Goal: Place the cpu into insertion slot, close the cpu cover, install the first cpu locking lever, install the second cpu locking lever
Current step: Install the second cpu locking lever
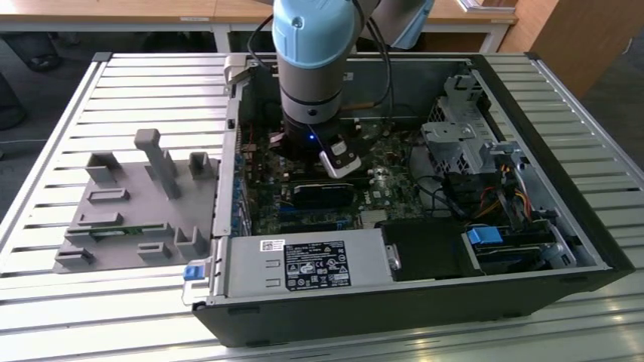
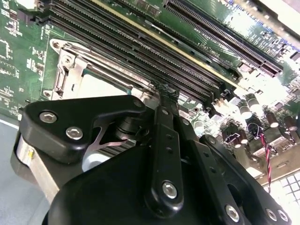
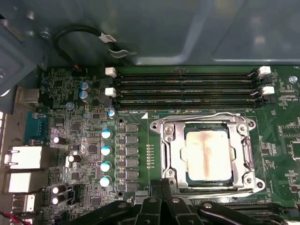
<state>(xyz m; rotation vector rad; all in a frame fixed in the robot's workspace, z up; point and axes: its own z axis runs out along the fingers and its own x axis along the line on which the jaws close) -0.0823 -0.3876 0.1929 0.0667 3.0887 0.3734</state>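
The cpu (image 3: 208,153) lies flat in the insertion slot (image 3: 252,174) on the green board, its tan metal top showing through the window of the cpu cover (image 3: 176,154), which lies down over its edges. A thin wire lever (image 3: 201,116) runs along the socket side nearest the memory slots. My gripper (image 3: 164,186) is shut, its black fingers pressed together just off the socket's other side. In the second wrist view the gripper (image 2: 161,91) points its tip at the socket's rim beside the cpu (image 2: 101,85). In the exterior view the gripper (image 1: 327,170) reaches down inside the computer case.
Long black memory slots (image 3: 185,89) lie beside the socket, and silver capacitors (image 3: 106,150) stand on its other side. A black fan block (image 1: 322,194), the power supply (image 1: 302,264) and a drive cage (image 1: 463,143) crowd the case. A grey fixture (image 1: 131,204) sits on the slatted table.
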